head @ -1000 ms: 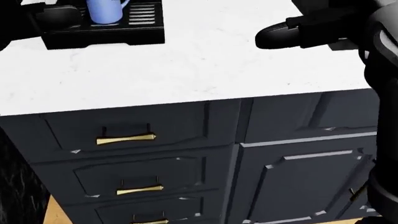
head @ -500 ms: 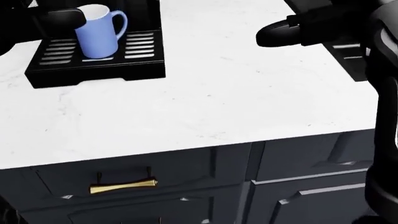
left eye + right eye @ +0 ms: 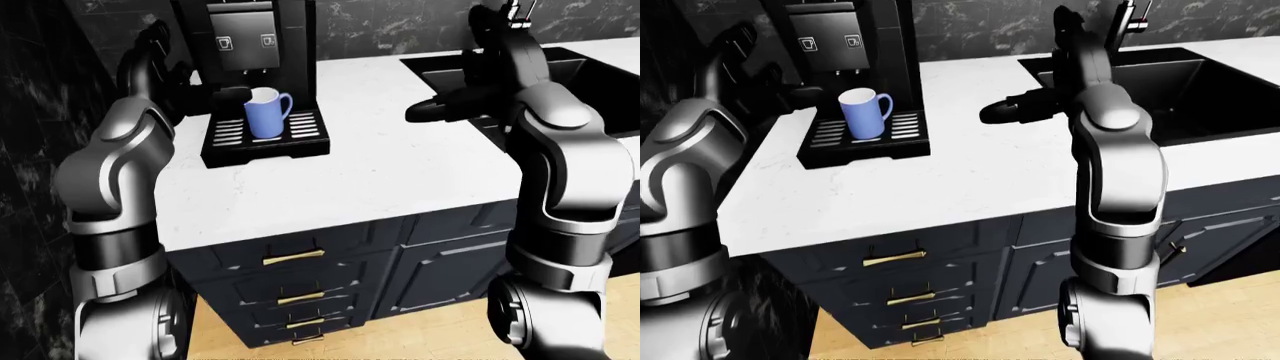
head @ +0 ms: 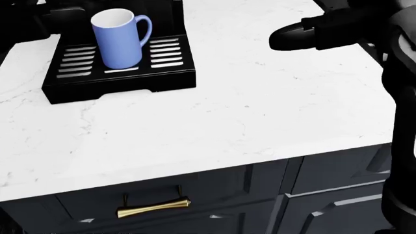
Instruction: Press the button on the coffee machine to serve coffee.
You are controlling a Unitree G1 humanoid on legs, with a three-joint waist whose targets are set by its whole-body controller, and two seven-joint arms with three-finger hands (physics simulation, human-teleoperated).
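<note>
The black coffee machine stands at the top left of the left-eye view, with two small square buttons on its face. A blue mug sits upright on its slotted drip tray. My left hand hovers just left of the mug, level with it and below the buttons; it is dark against the machine and its fingers are hard to read. My right hand hangs over the white counter to the right of the tray, fingers stretched leftward and holding nothing.
A black sink with a faucet lies right of my right arm. Dark cabinet drawers with brass handles run below the counter edge. A dark marble wall rises at the left.
The head camera has tilted up: counter, tray and mug slid down in the picture and the drawers mostly dropped out. Both hands keep about the same places in view.
</note>
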